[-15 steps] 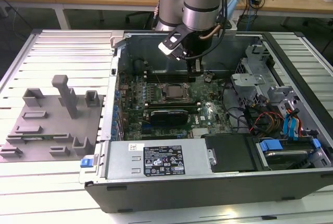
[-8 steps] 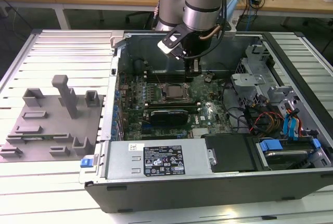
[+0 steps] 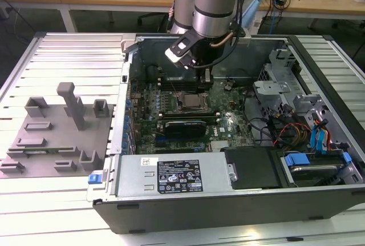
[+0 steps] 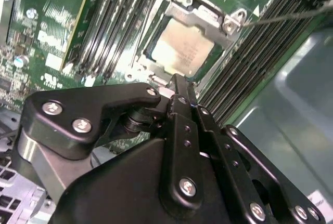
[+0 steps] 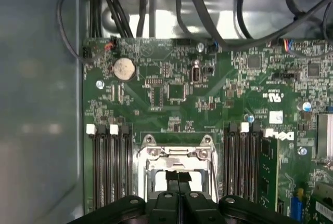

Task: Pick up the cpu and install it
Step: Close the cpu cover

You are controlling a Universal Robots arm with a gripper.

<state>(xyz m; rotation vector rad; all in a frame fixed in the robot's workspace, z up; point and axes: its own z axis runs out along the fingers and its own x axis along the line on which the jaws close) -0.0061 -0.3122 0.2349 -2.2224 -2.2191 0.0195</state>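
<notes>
Well, in the exterior view I see the gripper (image 3: 206, 78) low inside the open computer case (image 3: 228, 212), just beside the cpu (image 3: 191, 102), which lies seated in the socket frame (image 3: 178, 102) mid-way across the motherboard (image 3: 231, 121). In the second wrist view the fingers (image 4: 179, 115) are pressed together, holding nothing, tips near the cpu's edge. The first wrist view agrees.

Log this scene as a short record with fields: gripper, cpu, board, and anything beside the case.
gripper: shut, holding nothing, tips above the socket frame's edge
cpu: lying flat inside the socket frame, not gripped
motherboard: inside the open case
fixture blocks: grey, outside the case, on the exterior view's left
</notes>
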